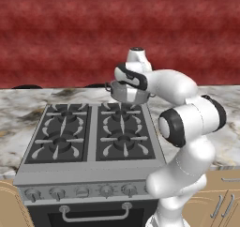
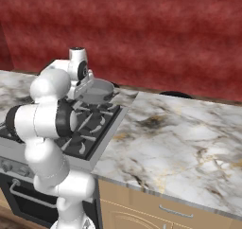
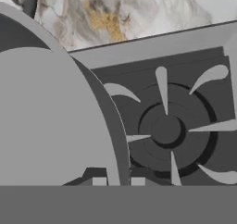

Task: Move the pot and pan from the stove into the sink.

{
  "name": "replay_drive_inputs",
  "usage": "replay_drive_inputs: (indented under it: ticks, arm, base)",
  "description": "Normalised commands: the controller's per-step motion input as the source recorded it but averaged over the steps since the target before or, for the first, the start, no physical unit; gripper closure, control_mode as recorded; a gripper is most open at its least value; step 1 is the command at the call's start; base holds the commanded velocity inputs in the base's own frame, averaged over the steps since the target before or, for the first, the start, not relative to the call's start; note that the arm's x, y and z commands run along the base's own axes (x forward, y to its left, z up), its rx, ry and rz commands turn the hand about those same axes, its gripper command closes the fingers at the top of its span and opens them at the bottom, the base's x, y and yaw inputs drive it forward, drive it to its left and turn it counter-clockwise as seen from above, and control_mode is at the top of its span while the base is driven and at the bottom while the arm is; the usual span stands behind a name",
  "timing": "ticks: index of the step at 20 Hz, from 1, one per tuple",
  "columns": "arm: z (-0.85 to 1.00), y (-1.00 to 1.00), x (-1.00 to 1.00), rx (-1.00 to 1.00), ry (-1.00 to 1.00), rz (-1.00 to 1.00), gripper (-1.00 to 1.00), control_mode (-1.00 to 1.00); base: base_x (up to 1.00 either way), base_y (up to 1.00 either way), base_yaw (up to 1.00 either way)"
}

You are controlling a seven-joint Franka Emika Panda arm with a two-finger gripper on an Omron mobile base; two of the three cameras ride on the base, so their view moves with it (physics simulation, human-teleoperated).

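Above the stove's [image 1: 89, 132] rear right burner, the pot [image 1: 129, 93] was held by its rim in the clamped gripper [image 3: 118, 181], the bowl lying at frame left.

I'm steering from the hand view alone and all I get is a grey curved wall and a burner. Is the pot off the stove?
Observer: Yes. In the left base view the pot hangs above the stove's rear right burner, clear of the grates.
Operator: Is the gripper shut on it?
Observer: The gripper is shut on the pot's rim on the side facing the arm; the right base view shows the pot carried level.
Operator: Any pan left on the burners?
Observer: None of the four burners carries a pan in the left base view.
Operator: What lies to the right of the stove?
Observer: Marbled counter, running on from the stove's edge in the right base view.
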Motion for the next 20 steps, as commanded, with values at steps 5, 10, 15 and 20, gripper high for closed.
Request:
replay_drive_inputs:
  ticks: [5,10,15,20]
  arm:
    - [0.18,0.0,-0.93,0.0,-0.01,0.04,1.0,-1.0]
    - [0.07,0.04,-1.0,-0.04,-0.05,0.08,1.0,-1.0]
    - [0.13,0.04,-0.89,-0.07,-0.1,0.11,1.0,-1.0]
    - [0.24,0.02,-0.76,-0.1,-0.18,0.12,1.0,-1.0]
  base:
    - [0.0,0.0,0.0]
    - [0.0,0.0,0.0]
    - [0.0,0.0,0.0]
    - [0.0,0.0,0.0]
